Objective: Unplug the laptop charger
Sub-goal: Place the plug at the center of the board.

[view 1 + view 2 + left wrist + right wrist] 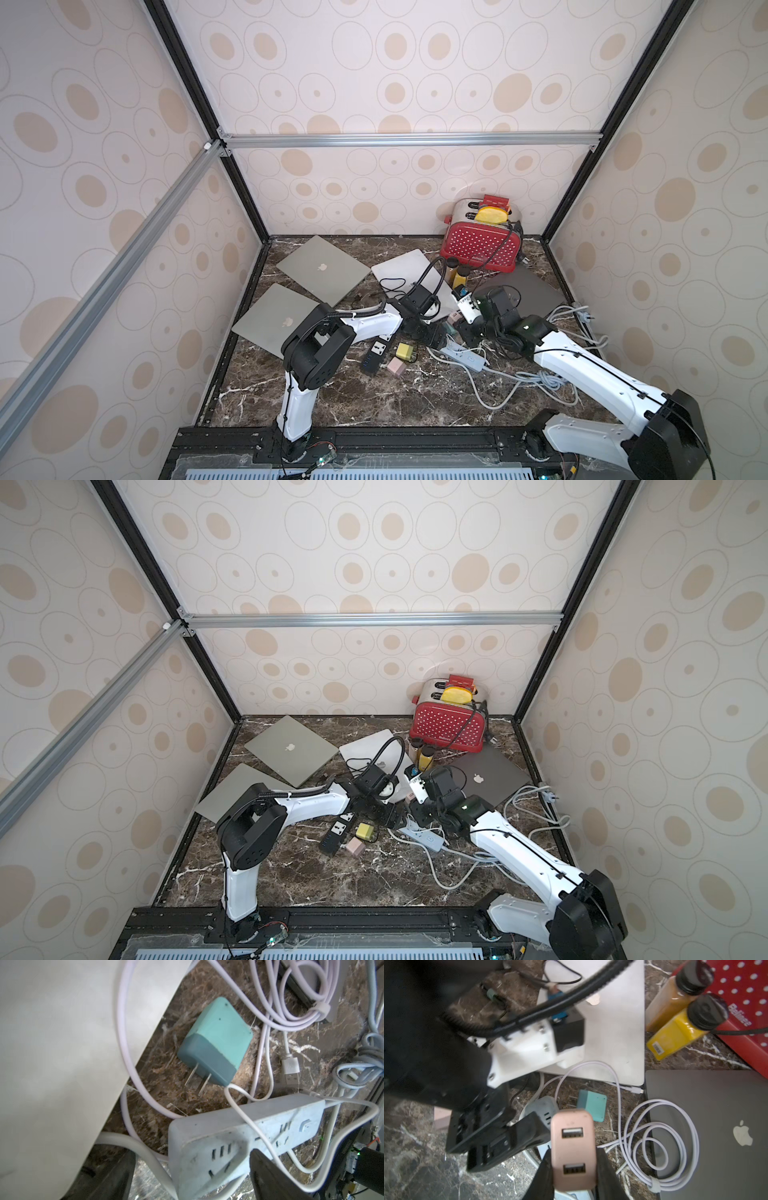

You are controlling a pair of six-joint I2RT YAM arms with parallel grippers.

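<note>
The right tool is clamped on the pink charger, which shows two USB ports. In a top view the pink charger sits right of centre, in the lower half. The left tool stands apart around the end of the white power strip. The grey laptop carries an Apple logo, and the red toaster a white word, perhaps "Belinez".

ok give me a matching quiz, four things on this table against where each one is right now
Things:
1 pink charger
2 teal charger
3 white power strip
4 yellow bottle

Places:
A beside the red toaster
B clamped in the right pincer
C loose on the table, prongs bare
D between the fingers of the open left pincer

Pairs: 1-B, 2-C, 3-D, 4-A
</note>
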